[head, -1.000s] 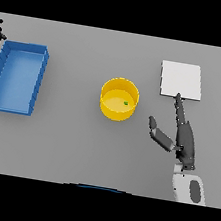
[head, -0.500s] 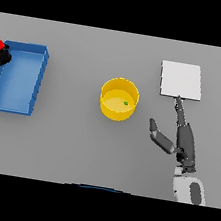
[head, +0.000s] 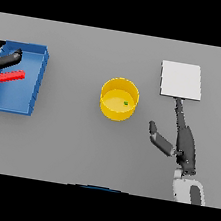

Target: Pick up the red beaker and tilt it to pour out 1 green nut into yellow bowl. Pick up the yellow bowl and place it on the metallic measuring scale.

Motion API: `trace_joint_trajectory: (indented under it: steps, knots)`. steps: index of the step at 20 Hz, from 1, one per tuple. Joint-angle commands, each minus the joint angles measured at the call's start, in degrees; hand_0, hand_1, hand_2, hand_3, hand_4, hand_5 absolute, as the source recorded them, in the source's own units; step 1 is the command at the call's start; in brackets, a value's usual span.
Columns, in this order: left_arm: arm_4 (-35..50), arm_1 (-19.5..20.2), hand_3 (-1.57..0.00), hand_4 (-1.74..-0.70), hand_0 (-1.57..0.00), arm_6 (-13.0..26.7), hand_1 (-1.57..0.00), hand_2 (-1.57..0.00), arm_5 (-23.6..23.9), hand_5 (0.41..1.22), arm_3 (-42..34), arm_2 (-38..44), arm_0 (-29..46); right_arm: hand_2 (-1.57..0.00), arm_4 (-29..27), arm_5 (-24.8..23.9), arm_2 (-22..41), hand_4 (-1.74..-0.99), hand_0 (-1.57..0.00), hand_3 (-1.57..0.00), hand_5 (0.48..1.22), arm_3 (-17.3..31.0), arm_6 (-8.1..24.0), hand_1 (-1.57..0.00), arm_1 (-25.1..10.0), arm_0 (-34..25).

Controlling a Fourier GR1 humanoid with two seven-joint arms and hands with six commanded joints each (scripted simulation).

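From the head view I see my left hand [head: 4,58] at the far left edge, over the blue rectangular plastic tray [head: 33,86], with its dark fingers open beside the red beaker [head: 5,78], which lies nearly level, tilted across the tray's opening. The round yellow bowl [head: 119,99] stands on the grey table [head: 76,147] near the middle, well apart from the tray, and one small green nut [head: 126,103] lies inside it, right of its centre. To the right of the bowl sits the flat, pale metallic square measuring scale [head: 181,80]. My right hand [head: 181,139] is below the scale, fingers straight and reaching up to the scale's near edge, thumb spread out toward the bowl, holding nothing.
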Motion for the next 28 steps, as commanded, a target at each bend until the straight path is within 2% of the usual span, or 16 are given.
trace_joint_trajectory:
  steps: [1, 6, 9, 10, 11, 13, 15, 17, 18, 21, 23, 28]
  knots:
    - [-0.45, -0.32, -0.15, -0.8, -0.19, 0.16, -0.16, -0.16, 0.26, 0.679, 0.18, -0.19, -0.54, 0.0, -0.32, 0.23, 0.11, -1.188, 0.0, 0.0, 0.668, -0.4, 0.8, 0.0, 0.26, -0.47]
    - [0.58, -0.5, -0.05, -0.79, -0.06, -3.33, -0.05, -0.05, 2.06, 0.674, 0.73, 2.07, -1.1, 0.0, 3.28, -1.24, 0.99, -1.203, 0.0, 0.0, 0.66, -0.3, 2.95, 0.0, -0.3, -1.59]
    - [0.26, -1.45, -0.02, -0.78, -0.03, -4.38, -0.03, -0.03, 2.85, 0.679, 1.31, 2.08, -1.65, 0.0, 3.61, 1.75, 2.6, -1.162, 0.0, 0.0, 0.694, 0.4, 2.33, 0.0, -1.38, -3.98]
    - [0.18, -1.32, -0.02, -0.78, -0.03, -3.82, -0.02, -0.02, 2.96, 0.685, 0.78, 1.83, -1.44, 0.0, 3.92, 3.47, 2.65, -1.18, 0.0, 0.0, 0.708, 0.71, 1.76, 0.0, -3.47, -5.53]
    - [0.43, -1.67, -0.02, -0.78, -0.02, -3.2, -0.02, -0.02, 2.77, 0.693, 1.11, 1.87, -1.84, 0.0, 5.38, 3.91, 3.15, -1.202, 0.0, 0.0, 0.709, 1.85, 2.52, 0.0, -4.47, -7.26]
    - [0.46, -1.62, -0.01, -0.79, -0.01, -3.84, -0.01, -0.01, 2.96, 0.704, 1.07, 1.83, -1.22, 0.0, 6.75, 6.78, 4.51, -1.234, 0.0, 0.0, 0.707, 1.61, 2.81, 0.0, -6.94, -9.93]
    - [0.7, -2.01, -0.01, -0.79, -0.01, -3.71, -0.01, -0.01, 2.81, 0.709, 0.92, 1.71, -1.31, 0.0, 10.04, 9.2, 6.63, -1.268, 0.0, 0.0, 0.691, 2.4, 5.58, 0.0, -9.19, -13.11]
    - [0.49, -2.38, 0.0, -0.79, 0.0, -4.19, 0.0, 0.0, 2.92, 0.709, 1.34, 1.57, -1.39, 0.0, 14.74, 11.16, 9.14, -1.282, 0.0, 0.0, 0.677, 3.6, 6.35, 0.0, -12.4, -16.39]
    - [0.27, -2.38, 0.0, -0.8, 0.0, -3.59, 0.0, 0.0, 2.85, 0.708, 1.33, 1.38, -1.78, 0.0, 17.27, 11.88, 10.73, -1.279, 0.0, 0.0, 0.671, 4.33, 5.17, 0.0, -13.96, -18.14]
    - [0.41, -2.22, 0.0, -0.79, 0.0, -4.03, 0.0, 0.0, 2.67, 0.716, 1.4, 1.48, -1.74, 0.0, 21.51, 15.69, 14.24, -1.276, 0.0, 0.0, 0.666, 7.24, 5.15, 0.0, -16.35, -24.82]
    - [0.36, -2.29, 0.0, -0.8, 0.0, -3.81, 0.0, 0.0, 2.86, 0.721, 0.95, 1.37, -1.99, 0.0, 22.64, 17.6, 15.98, -1.269, 0.0, 0.0, 0.662, 10.23, 3.27, 0.0, -17.01, -27.7]
    - [0.17, -2.35, 0.0, -0.8, 0.0, -3.22, 0.0, 0.0, 3.01, 0.72, 0.95, 1.04, -1.76, 0.0, 24.56, 22.1, 19.77, -1.276, 0.0, 0.0, 0.67, 15.16, 0.95, 0.0, -17.11, -33.66]
